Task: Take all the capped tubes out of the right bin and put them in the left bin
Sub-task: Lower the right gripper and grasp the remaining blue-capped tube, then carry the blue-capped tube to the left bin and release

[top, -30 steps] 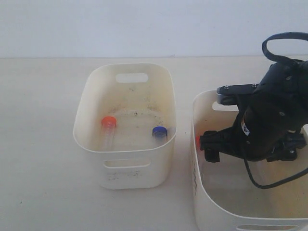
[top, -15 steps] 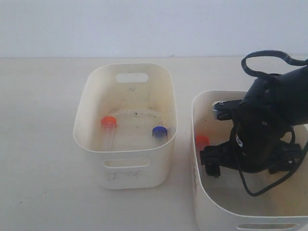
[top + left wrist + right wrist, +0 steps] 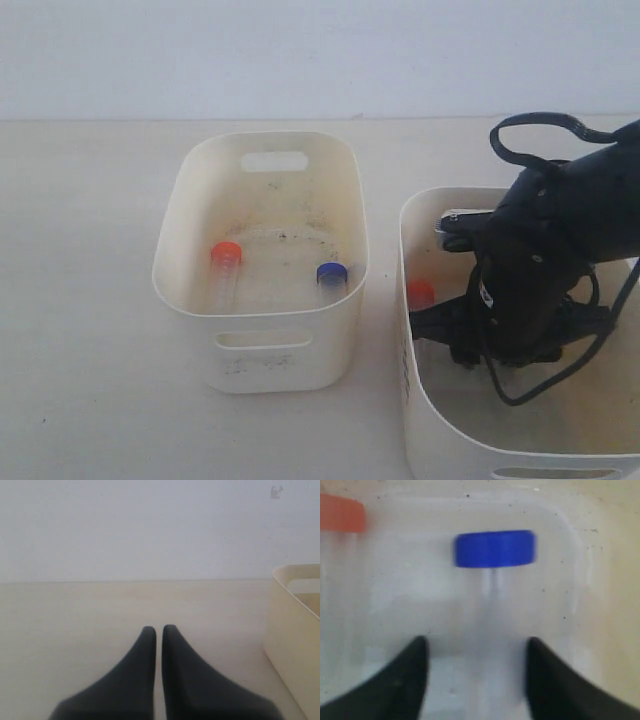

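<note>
The right bin (image 3: 425, 440) holds my right arm (image 3: 535, 290), which reaches down inside and hides its own fingers. In the right wrist view my right gripper (image 3: 476, 642) is open, its fingers on either side of a clear blue-capped tube (image 3: 495, 548) lying on the bin floor. An orange-capped tube (image 3: 340, 514) lies beside it, and its cap (image 3: 420, 293) shows by the bin's left wall. The left bin (image 3: 280, 350) holds an orange-capped tube (image 3: 225, 255) and a blue-capped tube (image 3: 331, 273). My left gripper (image 3: 159, 628) is shut and empty over bare table.
A cream bin wall (image 3: 295, 630) stands beside my left gripper in the left wrist view. A black cable (image 3: 540, 125) loops above my right arm. The bins stand side by side on a pale table (image 3: 90, 300) with a white wall behind.
My right arm has sunk lower into the right bin and shifted slightly left. Its jaws have narrowed. The tubes in the left bin have not moved.
</note>
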